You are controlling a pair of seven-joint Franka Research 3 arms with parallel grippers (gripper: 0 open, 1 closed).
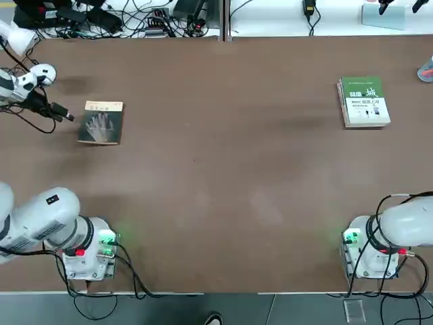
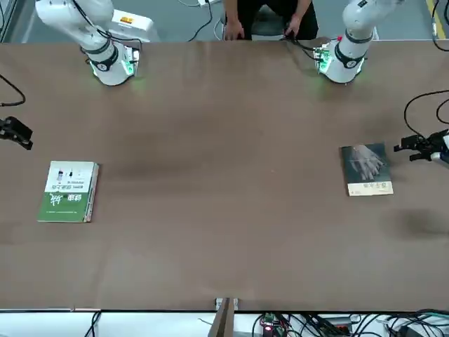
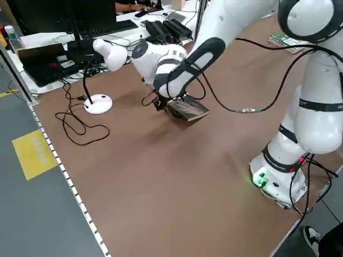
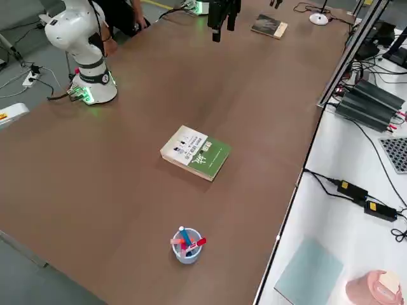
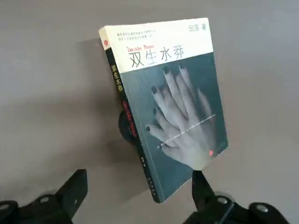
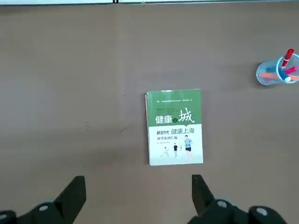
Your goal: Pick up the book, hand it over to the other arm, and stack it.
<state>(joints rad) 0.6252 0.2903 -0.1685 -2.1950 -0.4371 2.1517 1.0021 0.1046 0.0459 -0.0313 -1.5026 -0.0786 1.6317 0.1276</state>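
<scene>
While the right gripper (image 6: 135, 198) hangs wide, the left gripper (image 5: 138, 196) — wide too — faces the book (image 5: 166, 102) titled "双生水莽".

The book (image 5: 173, 112) has a glossy paper cover; the table (image 1: 223, 189) looks matt brown.

brown table (image 1: 223, 203). thick green-and-white book (image 1: 364, 101) lies flat near the right edge. clear cup of coloured pens (image 4: 186, 244) stands further along that side, well apart from it. white desk lamp (image 3: 99, 103) with cable on the left edge. cables and power bricks (image 1: 122, 20) along the far bench. person (image 2: 266, 17) behind the near edge.
</scene>
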